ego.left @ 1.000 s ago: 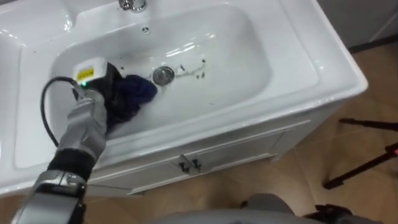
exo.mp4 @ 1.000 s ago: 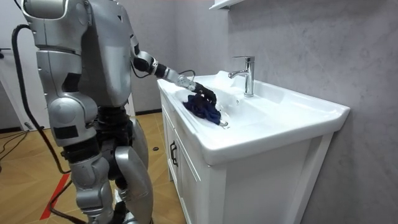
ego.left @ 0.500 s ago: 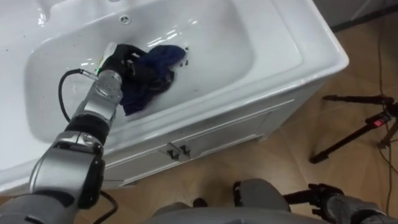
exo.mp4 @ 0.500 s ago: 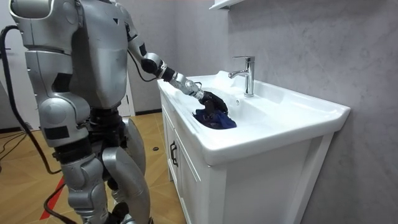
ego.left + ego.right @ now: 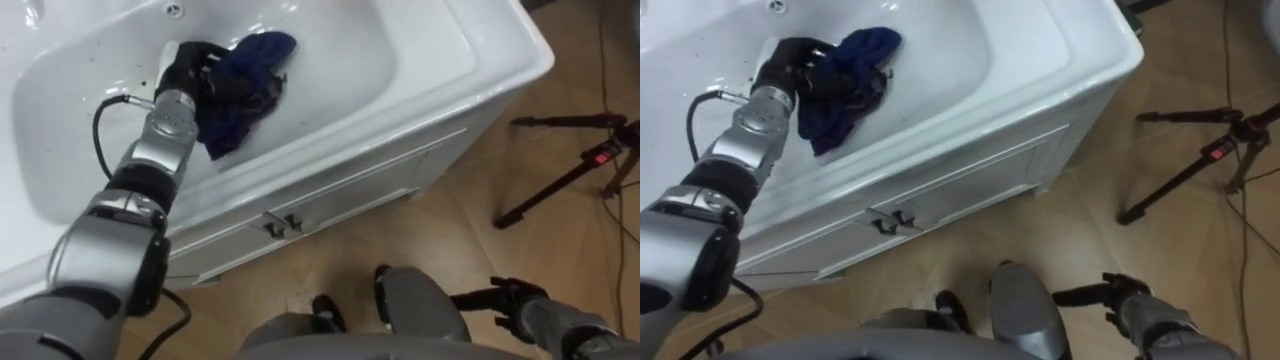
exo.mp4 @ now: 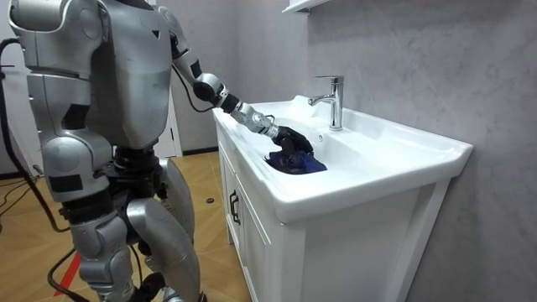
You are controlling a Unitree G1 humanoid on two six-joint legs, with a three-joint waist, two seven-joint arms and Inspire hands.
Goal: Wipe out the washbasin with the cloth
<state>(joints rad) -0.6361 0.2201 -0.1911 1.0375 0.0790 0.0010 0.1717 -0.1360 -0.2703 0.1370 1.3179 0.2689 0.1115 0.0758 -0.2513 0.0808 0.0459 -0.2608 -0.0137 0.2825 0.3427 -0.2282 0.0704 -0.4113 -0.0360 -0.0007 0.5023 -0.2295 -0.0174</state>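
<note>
My left hand [image 5: 192, 78] is down in the white basin [image 5: 350, 50], its dark fingers curled into a crumpled dark blue cloth [image 5: 245, 75]. The cloth lies on the basin floor, bunched to the right of the hand, with a tail trailing toward the front wall. In the room view the left arm reaches from the room view's left over the rim to the cloth [image 6: 295, 161] in the bowl, short of the faucet [image 6: 334, 101]. My right hand [image 5: 505, 300] hangs low by my side, over the wooden floor.
The basin sits on a white cabinet with two small door handles [image 5: 275, 225]. A black tripod [image 5: 570, 170] stands on the floor to the right of the cabinet. An overflow hole [image 5: 175, 10] marks the basin's back wall. A grey wall rises behind the faucet.
The left hand has slid the cloth rightward across the basin floor, over where the drain showed. The eye view itself has shifted down and right, and the right hand has come into it.
</note>
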